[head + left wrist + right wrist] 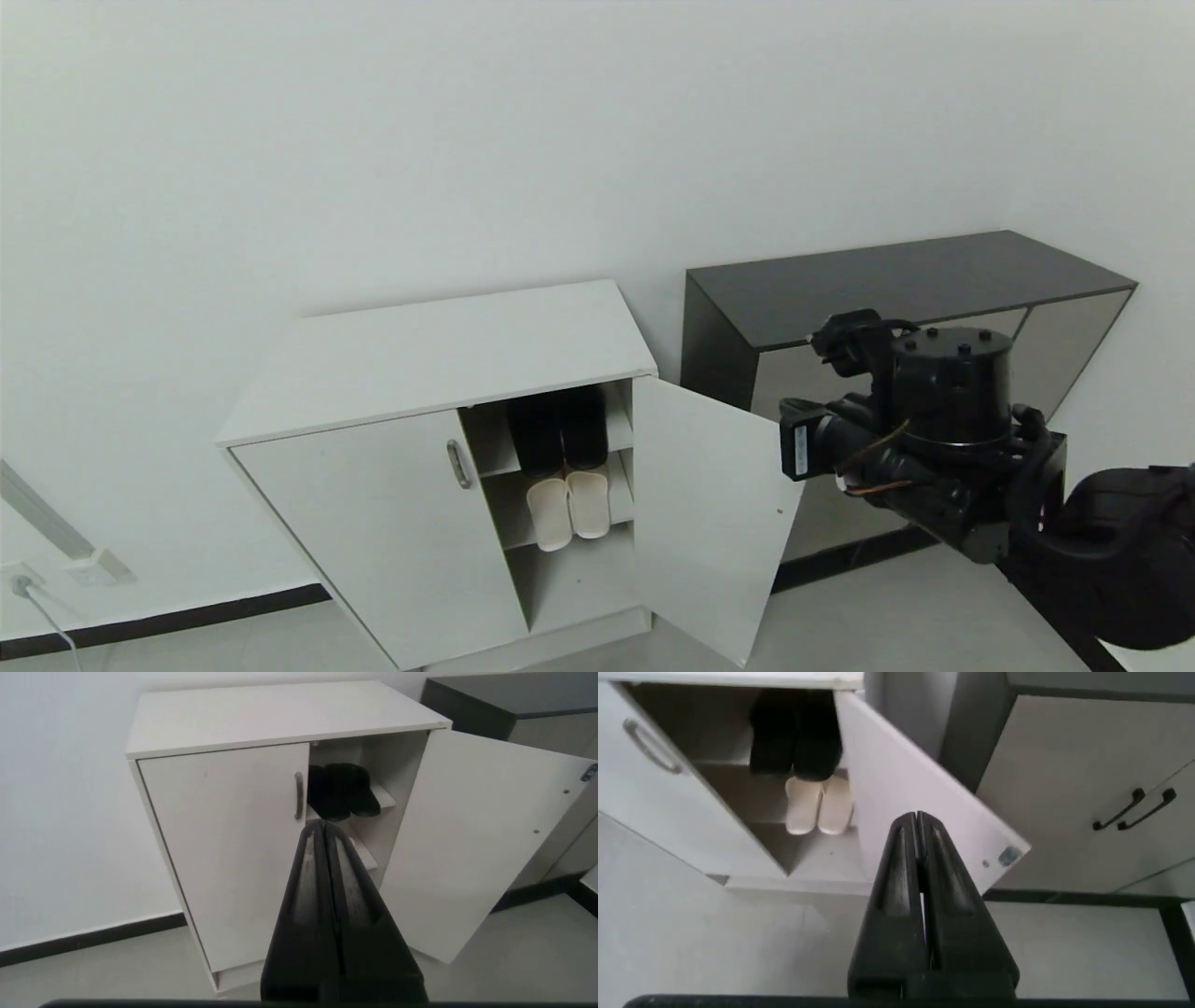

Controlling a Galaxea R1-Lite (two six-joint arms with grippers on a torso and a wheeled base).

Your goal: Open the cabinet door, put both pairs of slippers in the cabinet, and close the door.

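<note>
On the top shelf of the matte white cabinet (439, 350) black slippers (560, 425) are seen, pale rounded slippers (568, 509) on the shelf below; its flat door (714, 513) is seen open. The left gripper (324, 833) and right gripper (918, 819) are clamped together, seemingly empty.

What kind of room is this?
Probably a home entryway, or a mock-up of one: a white cabinet with black slippers and white slippers on its shelves, beside a dark sideboard against a plain wall.

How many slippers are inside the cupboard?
4. Two black slippers sit side by side on the upper shelf, two white slippers on the shelf just below. The shut left door could hide more.
</note>
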